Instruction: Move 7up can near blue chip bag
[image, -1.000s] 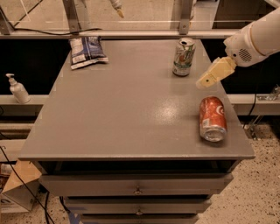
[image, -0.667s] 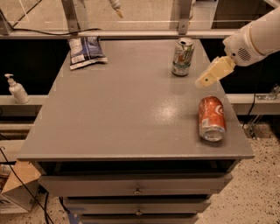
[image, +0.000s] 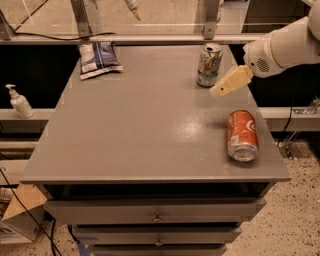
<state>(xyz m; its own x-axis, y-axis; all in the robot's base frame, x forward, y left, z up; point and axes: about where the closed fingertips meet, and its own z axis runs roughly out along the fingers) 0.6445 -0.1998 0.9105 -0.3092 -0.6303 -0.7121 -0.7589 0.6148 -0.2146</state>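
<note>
Roughly: grey table (image: 150, 130), drawers below. White arm (image: 285, 47) reaches in over the right edge near the far right corner. Blue chip bag (image: 99, 58) lies flat at the far left corner. Orange-red can (image: 242, 135) lies on its side by the right edge, toward the near corner. 7up can (image: 209, 65) stands upright near the far edge, right of centre, well apart from the bag. Gripper (image: 230, 82) hangs just beside this can, on its right and nearer side, apparently not touching; whether open or closed cannot be told. Step judged: approach, grasp not yet made. Next move calls for closing onto the can, lifting, then carrying it leftward along the far edge to set down beside the bag.
</note>
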